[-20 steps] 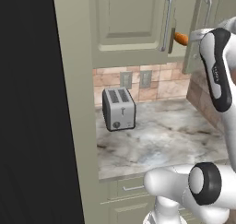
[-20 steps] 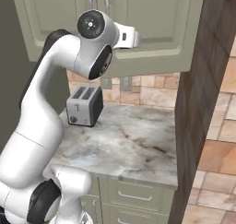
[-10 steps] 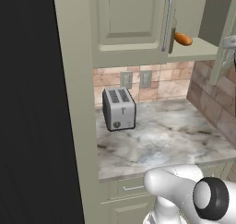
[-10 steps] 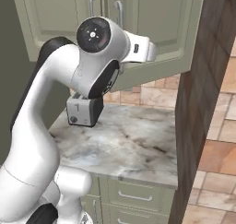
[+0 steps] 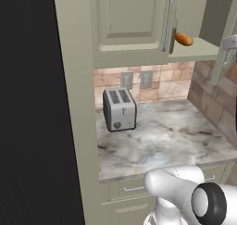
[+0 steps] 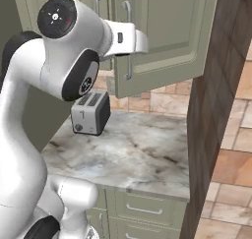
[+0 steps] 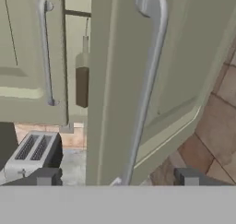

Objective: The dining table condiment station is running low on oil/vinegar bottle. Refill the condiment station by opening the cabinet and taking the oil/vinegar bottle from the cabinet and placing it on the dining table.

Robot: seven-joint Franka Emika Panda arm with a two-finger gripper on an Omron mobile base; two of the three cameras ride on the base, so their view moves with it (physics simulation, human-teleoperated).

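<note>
sage-green cabinet (image 6: 162, 36), silver toaster (image 5: 119, 109), grey-veined white counter (image 6: 142, 157).

Cabinet (image 6: 162, 36) right door swings further open — stands wide, shelf now exposed. Orange object (image 5: 183, 39) on shelf edge uncovered. Oil/vinegar bottle (image 7: 82, 80) visible through gap. Gripper (image 7: 117, 178) spreads apart — fingertips (image 7: 190, 177) stand clear either side of door handle (image 7: 146, 87).

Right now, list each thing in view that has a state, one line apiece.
cabinet: right door swung open, left door shut.
fingers: spread wide apart, holding nothing, either side of the open door's handle.
oil/vinegar bottle: upright inside the cabinet.
toaster: upright, slots empty.
</note>
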